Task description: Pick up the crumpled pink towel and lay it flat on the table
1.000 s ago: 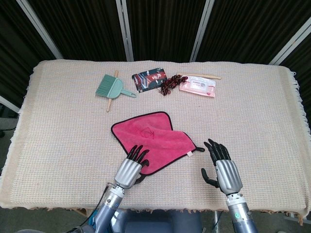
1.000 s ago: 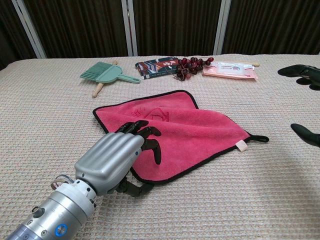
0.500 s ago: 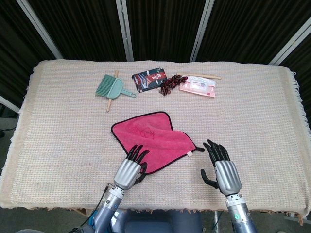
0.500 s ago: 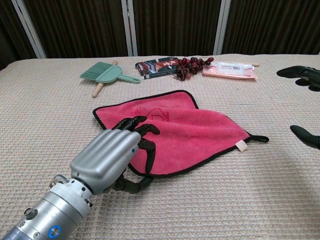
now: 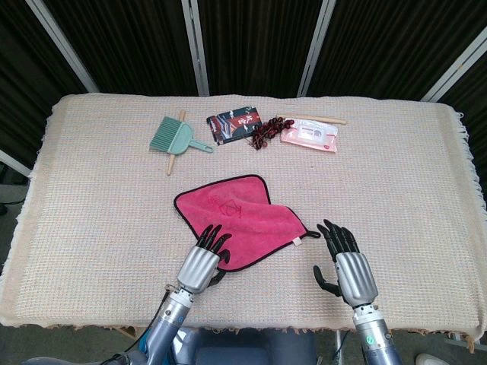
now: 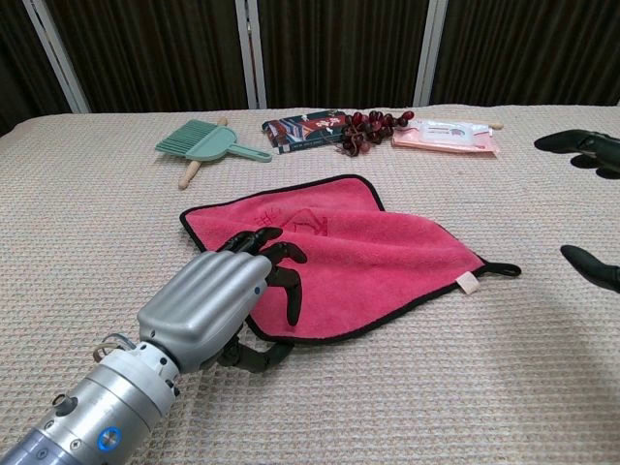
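Table [image 5: 91,220] comes first, wide and covered in a rough cream cloth. The pink towel [image 5: 236,220] lies near the front middle, spread out, but one part looks folded over itself. It looks soft, light and floppy, so it will likely bend and sag when lifted. A good spot to pinch is probably a corner or the black edge, maybe near the small loop.

The left hand [image 5: 202,262] rests on the near edge of the towel, fingers bent, not clearly gripping. The right hand [image 5: 346,262] is just beside the towel, fingers apart, holding nothing.

A green brush [image 5: 176,138] sits at the back.
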{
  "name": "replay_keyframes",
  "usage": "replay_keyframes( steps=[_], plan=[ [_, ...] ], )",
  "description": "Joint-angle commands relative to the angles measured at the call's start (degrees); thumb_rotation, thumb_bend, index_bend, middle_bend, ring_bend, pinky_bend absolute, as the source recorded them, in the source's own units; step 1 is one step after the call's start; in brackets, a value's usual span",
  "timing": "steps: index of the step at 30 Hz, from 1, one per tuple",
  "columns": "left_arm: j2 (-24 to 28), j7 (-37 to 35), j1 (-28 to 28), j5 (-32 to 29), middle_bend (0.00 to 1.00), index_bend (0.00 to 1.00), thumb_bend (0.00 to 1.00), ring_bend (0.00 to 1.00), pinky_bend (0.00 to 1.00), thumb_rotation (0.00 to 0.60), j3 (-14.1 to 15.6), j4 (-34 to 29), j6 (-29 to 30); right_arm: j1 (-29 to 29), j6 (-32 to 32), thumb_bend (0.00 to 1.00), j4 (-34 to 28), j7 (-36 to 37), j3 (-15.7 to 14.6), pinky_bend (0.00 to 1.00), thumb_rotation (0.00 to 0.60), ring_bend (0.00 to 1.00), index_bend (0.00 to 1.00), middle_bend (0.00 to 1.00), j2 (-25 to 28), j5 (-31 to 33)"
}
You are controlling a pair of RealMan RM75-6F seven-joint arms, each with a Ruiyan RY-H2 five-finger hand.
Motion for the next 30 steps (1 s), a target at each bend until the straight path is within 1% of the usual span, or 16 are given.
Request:
replay_keyframes(
  steps=[1, 9, 15, 23, 30],
  plan=[
    [0.2, -0.4, 0.0, 0.5, 0.17, 0.55, 0.43, 0.00, 0.00, 0.600, 0.5, -0.3, 0.4, 0.0, 0.0, 0.44, 0.0, 0.1, 0.0, 0.00, 0.600, 0.00, 0.08, 0.00, 0.1, 0.0],
    [2.0, -0.9, 0.8, 1.5, 0.18, 0.57, 0.47, 0.00, 0.00, 0.600, 1.8, -1.7, 1.9, -0.2, 0.1, 0.43, -0.3, 0.2, -0.1, 0.00, 0.600, 0.00, 0.08, 0.00, 0.2, -0.3],
    [4.1, -1.9, 1.8, 1.1, 0.18, 0.57, 0.48, 0.00, 0.00, 0.600, 2.2, -3.0, 2.6, -0.3, -0.2, 0.43, -0.4, -0.1, -0.6, 0.00, 0.600, 0.00, 0.08, 0.00, 0.1, -0.6],
    [8.0, -3.3, 3.3, 3.7, 0.17, 0.57, 0.49, 0.00, 0.00, 0.600, 5.6, -7.6, 4.6, -0.3, -0.2, 0.43, -0.3, -0.6, -0.7, 0.00, 0.600, 0.00, 0.08, 0.00, -0.2, -0.7],
    [9.2, -3.1, 4.5, 3.7, 0.17, 0.56, 0.49, 0.00, 0.00, 0.600, 7.6, -8.6, 3.9, -0.4, -0.1, 0.43, -0.4, -1.0, -0.9, 0.00, 0.600, 0.00, 0.08, 0.00, -0.4, -1.1]
  ],
)
